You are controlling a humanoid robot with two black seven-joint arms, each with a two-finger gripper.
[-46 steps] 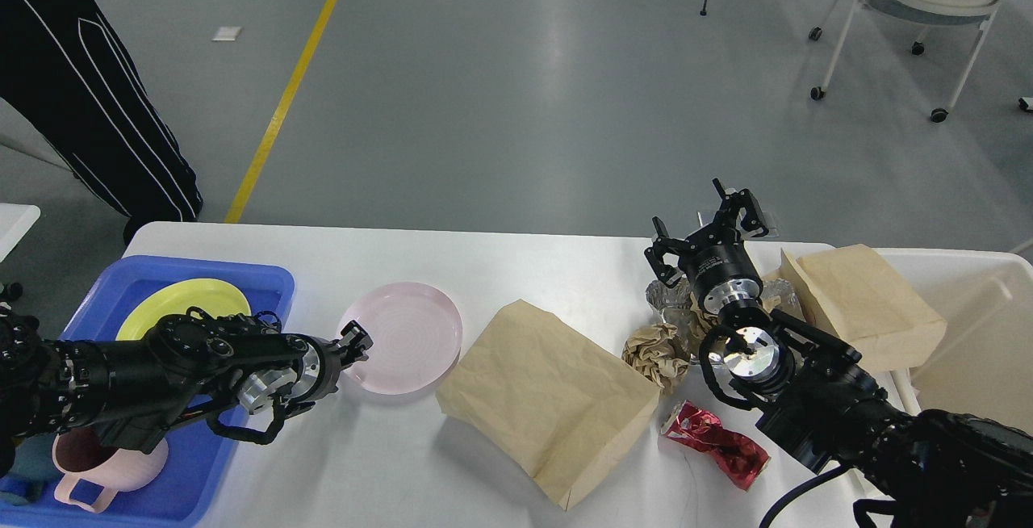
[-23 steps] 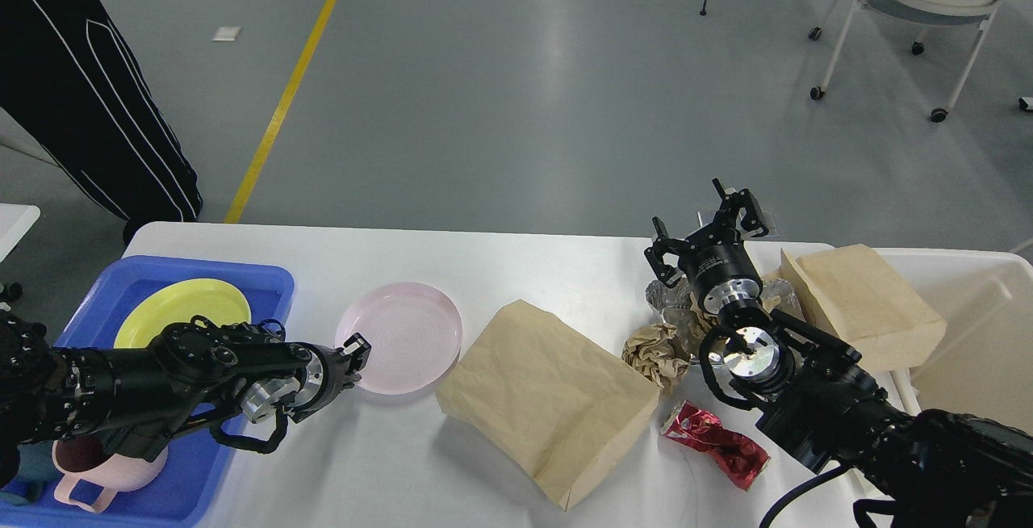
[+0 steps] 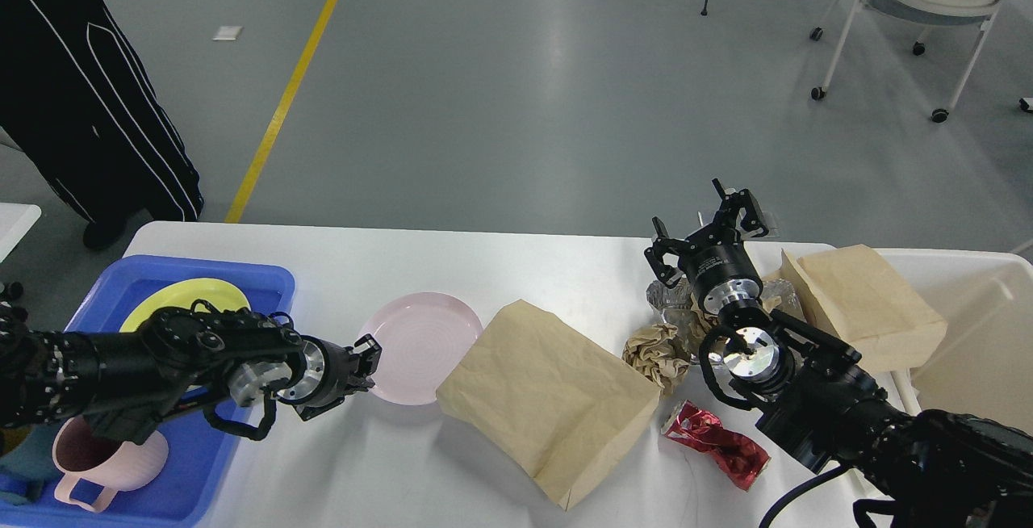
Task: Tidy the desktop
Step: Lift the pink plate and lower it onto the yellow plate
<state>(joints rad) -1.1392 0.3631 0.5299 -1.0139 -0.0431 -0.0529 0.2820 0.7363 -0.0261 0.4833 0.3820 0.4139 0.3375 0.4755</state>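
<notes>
The white desktop [image 3: 500, 266] holds a pink plate [image 3: 428, 346], a large brown paper bag [image 3: 549, 399], a crumpled brown paper ball [image 3: 655, 354], a red foil wrapper [image 3: 717, 443] and crumpled clear plastic [image 3: 668, 300]. My left gripper [image 3: 365, 362] is at the pink plate's left rim, with its fingers closed over the rim. My right gripper [image 3: 704, 231] is open and empty. It hovers over the far table edge, above the clear plastic.
A blue tray [image 3: 270, 279] at the left holds a yellow plate [image 3: 181, 302] and a pink cup [image 3: 105, 463]. A second paper bag [image 3: 863, 302] leans on the off-white bin [image 3: 976, 326] at the right. A person [image 3: 89, 108] stands behind the table's left corner.
My left gripper has moved right and slightly down, and the pink plate has slid right with it, toward the large paper bag. The right arm has not moved. The person has shifted.
</notes>
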